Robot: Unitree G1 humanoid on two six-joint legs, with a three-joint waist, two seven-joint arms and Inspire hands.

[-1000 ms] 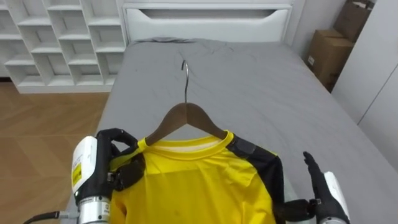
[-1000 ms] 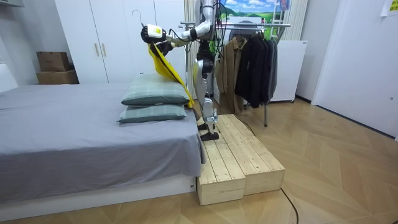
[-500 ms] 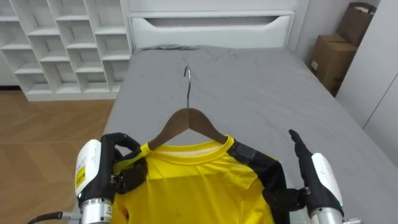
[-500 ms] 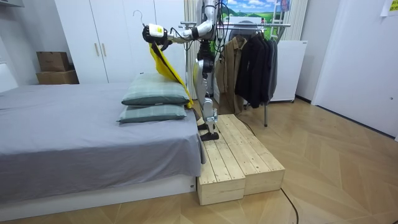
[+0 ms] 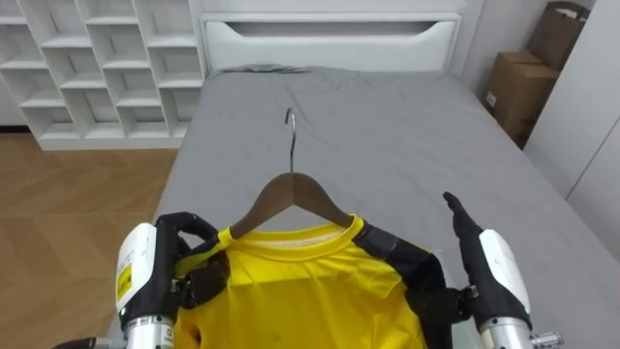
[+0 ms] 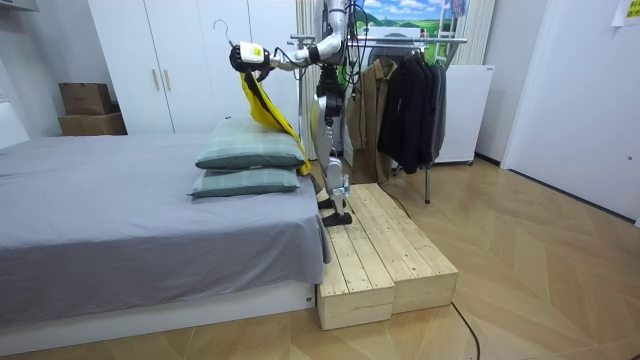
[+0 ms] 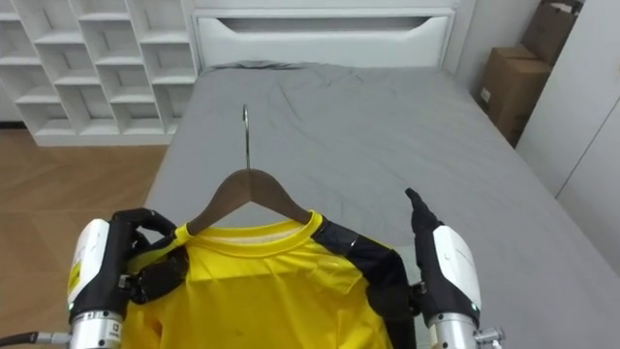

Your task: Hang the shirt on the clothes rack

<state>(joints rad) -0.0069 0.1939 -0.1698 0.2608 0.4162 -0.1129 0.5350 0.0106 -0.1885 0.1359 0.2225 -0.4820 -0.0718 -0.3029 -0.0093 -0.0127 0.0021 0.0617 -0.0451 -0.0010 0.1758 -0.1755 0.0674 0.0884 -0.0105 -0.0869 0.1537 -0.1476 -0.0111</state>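
Observation:
A yellow shirt [image 5: 300, 291] with black shoulders hangs on a wooden hanger [image 5: 291, 189], whose metal hook points up. My left hand [image 5: 145, 276] is at the shirt's left shoulder, its dark fingers [image 5: 194, 233] curled round the cloth and the hanger's end. On the other side, my right hand [image 5: 494, 276] stands upright against the black right shoulder. In the room view I stand on a wooden platform [image 6: 385, 260] beside the bed and hold the shirt [image 6: 262, 100] high over the pillows.
A grey bed [image 5: 387, 126] with a white headboard [image 5: 329, 34] stretches ahead, with white shelves [image 5: 97, 58] at the left and cardboard boxes [image 5: 518, 87] at the right. Behind me stands a rack of dark coats [image 6: 410, 95]. Two pillows [image 6: 250, 155] lie on the bed's end.
My right hand has risen beside the shirt's black shoulder. The shirt and hanger have stayed at about the same height, and my left hand keeps its hold.

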